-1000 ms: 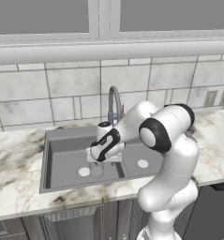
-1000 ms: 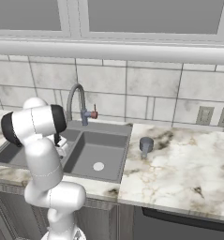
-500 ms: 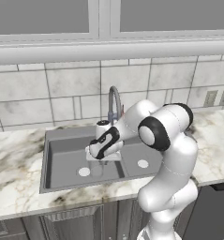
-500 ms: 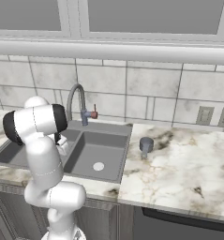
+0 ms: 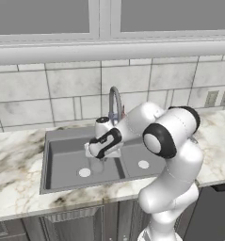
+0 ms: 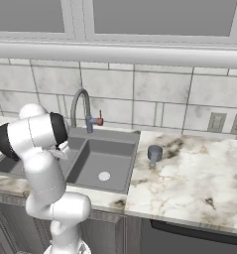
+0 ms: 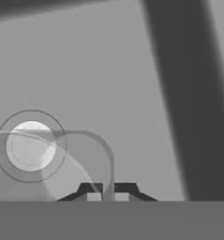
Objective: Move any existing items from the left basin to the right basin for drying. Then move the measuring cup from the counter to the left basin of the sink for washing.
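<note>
Tool [image 7: 104, 197] pinched thin on the rim of the clear glass [image 7: 73, 154] low in the left basin [image 5: 67, 160] near its drain; risk of slipping, tilting or clipping the divider [image 7: 188, 93] when lifted across.

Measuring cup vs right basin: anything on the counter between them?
Nothing. In the right base view the measuring cup stands on the counter just past the sink rim; only bare marble separates it from the right basin.
</note>
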Controlling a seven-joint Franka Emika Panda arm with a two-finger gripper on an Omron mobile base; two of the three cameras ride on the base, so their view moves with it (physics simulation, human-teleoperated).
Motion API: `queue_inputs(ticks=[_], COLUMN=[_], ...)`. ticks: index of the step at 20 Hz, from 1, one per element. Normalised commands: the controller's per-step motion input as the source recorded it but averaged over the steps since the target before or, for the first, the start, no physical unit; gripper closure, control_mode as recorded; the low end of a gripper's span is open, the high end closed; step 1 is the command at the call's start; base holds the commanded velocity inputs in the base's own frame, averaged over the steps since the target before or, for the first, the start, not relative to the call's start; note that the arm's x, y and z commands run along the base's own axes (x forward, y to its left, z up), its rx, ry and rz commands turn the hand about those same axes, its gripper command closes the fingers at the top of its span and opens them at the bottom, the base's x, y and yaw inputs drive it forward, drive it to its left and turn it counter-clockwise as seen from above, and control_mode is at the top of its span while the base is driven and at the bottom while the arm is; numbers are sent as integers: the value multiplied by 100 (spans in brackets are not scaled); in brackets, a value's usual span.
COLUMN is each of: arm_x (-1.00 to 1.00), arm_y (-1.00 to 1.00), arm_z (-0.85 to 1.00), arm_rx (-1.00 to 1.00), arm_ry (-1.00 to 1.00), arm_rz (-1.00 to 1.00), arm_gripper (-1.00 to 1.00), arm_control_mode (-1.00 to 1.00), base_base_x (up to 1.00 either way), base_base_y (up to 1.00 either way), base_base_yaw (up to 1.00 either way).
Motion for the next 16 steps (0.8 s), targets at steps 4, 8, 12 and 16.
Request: queue_inputs(ticks=[4, 8, 12, 16], arm_x=[0, 0, -12, -33], arm_y=[0, 0, -6, -11], arm_z=[59, 59, 53, 36], arm_rx=[0, 0, 0, 0], arm_ry=[-2, 0, 0, 0], arm_rz=[0, 0, 0, 0], arm_gripper=[100, 100, 100, 100], arm_control_mode=[-100, -100, -100, -100], base_base_x=[0, 0, 0, 0], base_base_y=[0, 0, 0, 0], base_base_yaw=[0, 0, 0, 0])
